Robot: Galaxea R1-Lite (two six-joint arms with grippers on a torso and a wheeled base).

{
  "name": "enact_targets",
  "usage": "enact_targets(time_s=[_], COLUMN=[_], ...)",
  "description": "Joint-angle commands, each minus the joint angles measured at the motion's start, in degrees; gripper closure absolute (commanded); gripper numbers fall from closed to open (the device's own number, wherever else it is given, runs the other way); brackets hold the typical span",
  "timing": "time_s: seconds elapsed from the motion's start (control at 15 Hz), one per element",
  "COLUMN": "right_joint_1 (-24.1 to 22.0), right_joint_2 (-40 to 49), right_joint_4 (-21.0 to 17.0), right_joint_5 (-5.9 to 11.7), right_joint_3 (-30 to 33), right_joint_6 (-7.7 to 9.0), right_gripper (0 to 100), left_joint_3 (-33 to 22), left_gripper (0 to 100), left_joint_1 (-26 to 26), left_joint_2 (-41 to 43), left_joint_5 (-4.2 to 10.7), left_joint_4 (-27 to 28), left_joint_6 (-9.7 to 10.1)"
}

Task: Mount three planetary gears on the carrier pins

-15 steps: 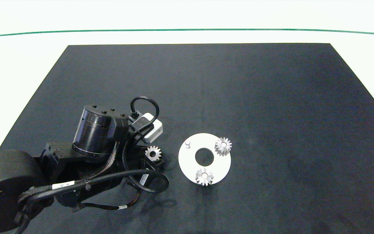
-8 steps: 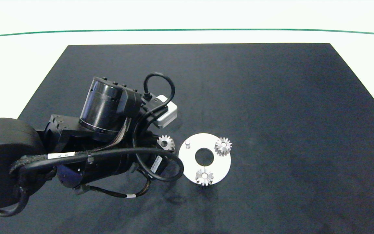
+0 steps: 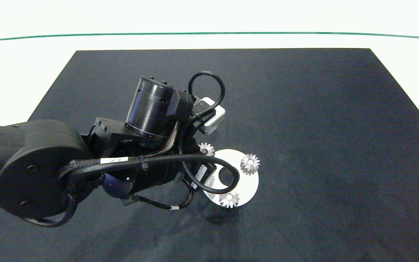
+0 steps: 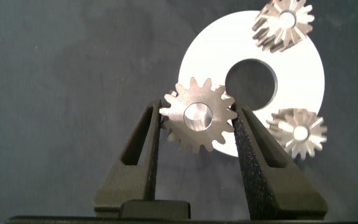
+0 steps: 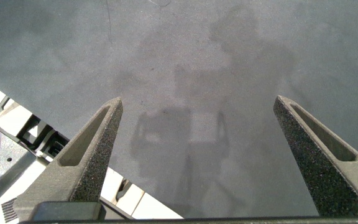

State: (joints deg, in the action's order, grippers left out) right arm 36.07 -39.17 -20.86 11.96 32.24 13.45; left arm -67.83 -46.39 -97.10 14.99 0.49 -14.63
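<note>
A white round disc (image 3: pixel 247 182) (image 4: pixel 303 74) with a centre hole lies on the black mat. Two silver planetary gears sit on its carrier pins: one (image 3: pixel 250 163) (image 4: pixel 283 23) at the far right, one (image 3: pixel 229 199) (image 4: pixel 298 131) at the near edge. The pins themselves are covered by gears or by my arm. My left gripper (image 4: pixel 199 118) is shut on the third gear (image 3: pixel 206 149) (image 4: pixel 199 118), holding it by its toothed rim over the disc's left edge. My right gripper (image 5: pixel 197 124) stands open over bare mat, out of the head view.
The black mat (image 3: pixel 304 109) covers the white table (image 3: pixel 13 72). My left arm (image 3: pixel 49 174) and its cable loop (image 3: pixel 227 178) overhang the disc's left half. A table edge with metal framework (image 5: pixel 17 130) shows in the right wrist view.
My left arm has carried the third gear to the right and slightly farther back, from beside the disc to over its left edge. The two seated gears have not moved.
</note>
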Motion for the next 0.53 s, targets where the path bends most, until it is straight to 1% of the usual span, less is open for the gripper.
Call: enact_targets(time_s=[0.07,0.13,0.27,0.4,0.53], right_joint_1=[0.1,0.1,0.1,0.1,0.1], right_joint_2=[0.1,0.1,0.0,0.0,0.0], right_joint_4=[-0.1,-0.1,-0.1,-0.1,-0.1], right_joint_5=[0.08,0.08,0.08,0.08,0.08], right_joint_3=[0.0,0.0,-0.1,-0.1,-0.1], right_joint_6=[0.09,0.09,0.09,0.09,0.09], right_gripper=[0,0,0,0,0], left_joint_3=[-1.5,-1.9,-2.7,-4.0,-4.2], left_gripper=[100,100,100,100,100], left_joint_1=[-1.6,-1.6,-1.8,-1.9,-1.5], left_joint_2=[-2.9,-3.4,-4.6,-5.5,-6.0], left_joint_5=[1.53,1.97,2.50,2.58,2.58], left_joint_4=[0.0,0.0,0.0,0.0,0.0], left_joint_6=[-0.40,-0.58,-1.81,-2.07,-2.95])
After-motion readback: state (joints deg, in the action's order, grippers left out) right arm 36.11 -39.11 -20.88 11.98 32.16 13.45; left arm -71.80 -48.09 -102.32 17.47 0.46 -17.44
